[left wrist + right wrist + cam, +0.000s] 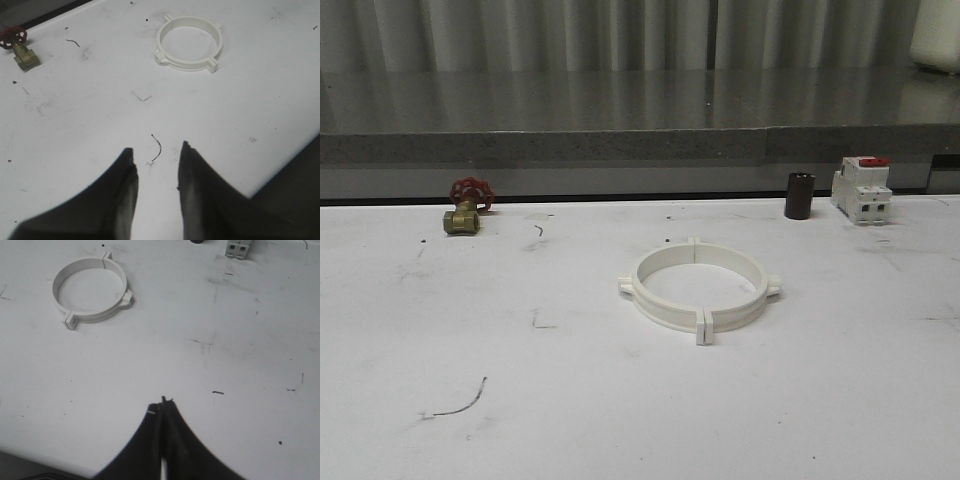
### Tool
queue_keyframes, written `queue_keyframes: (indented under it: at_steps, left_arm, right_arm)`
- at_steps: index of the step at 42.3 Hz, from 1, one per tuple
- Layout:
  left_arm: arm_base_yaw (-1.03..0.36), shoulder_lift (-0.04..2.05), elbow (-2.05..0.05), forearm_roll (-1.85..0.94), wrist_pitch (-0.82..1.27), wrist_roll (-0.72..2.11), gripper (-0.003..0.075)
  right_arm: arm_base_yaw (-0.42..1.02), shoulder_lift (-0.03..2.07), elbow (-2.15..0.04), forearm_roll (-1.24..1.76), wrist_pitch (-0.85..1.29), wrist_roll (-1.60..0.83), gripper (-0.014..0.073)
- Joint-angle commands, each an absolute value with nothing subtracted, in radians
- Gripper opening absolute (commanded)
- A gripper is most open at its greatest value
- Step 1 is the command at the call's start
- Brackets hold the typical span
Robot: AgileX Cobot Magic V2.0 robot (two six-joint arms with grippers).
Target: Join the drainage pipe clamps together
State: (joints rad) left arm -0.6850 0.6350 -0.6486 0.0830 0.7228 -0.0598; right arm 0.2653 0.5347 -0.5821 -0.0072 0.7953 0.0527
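The 2 pipe clamps (698,287) lie joined as 1 ring on the white table (520,380), well ahead of both sets of fingers. The left gripper (156,155) is spread with nothing between its fingers. The right gripper (162,405) has its fingers pressed together, empty.

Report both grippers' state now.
Left gripper: open, holding nothing, above the table.
Right gripper: shut, holding nothing.

Left end effector (156,162) fingers parted, right end effector (163,407) fingers pressed together, both empty.
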Motion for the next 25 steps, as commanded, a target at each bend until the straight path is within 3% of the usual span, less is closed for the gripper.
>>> queue_keyframes:
  at_steps: [1, 3, 18, 25]
  left_arm:
    - [-0.684, 0.636, -0.676, 0.080, 0.656, -0.059, 0.0019]
    - [-0.684, 0.636, -0.676, 0.080, 0.656, -0.059, -0.0020]
    - [-0.684, 0.636, -0.676, 0.080, 0.654, -0.059, -0.0020]
    - [-0.622, 0.571, -0.614, 0.211, 0.521, -0.059, -0.0020]
  right_arm:
    - [0.260, 0.535, -0.608, -0.011, 0.727, 0.044, -0.0119]
    - [0.260, 0.535, -0.608, -0.011, 0.727, 0.044, -0.0119]
    - [0.260, 0.535, -0.608, -0.011, 0.727, 0.044, -0.0119]
    - [0.260, 0.537, -0.608, -0.011, 0.729, 0.044, -0.0119]
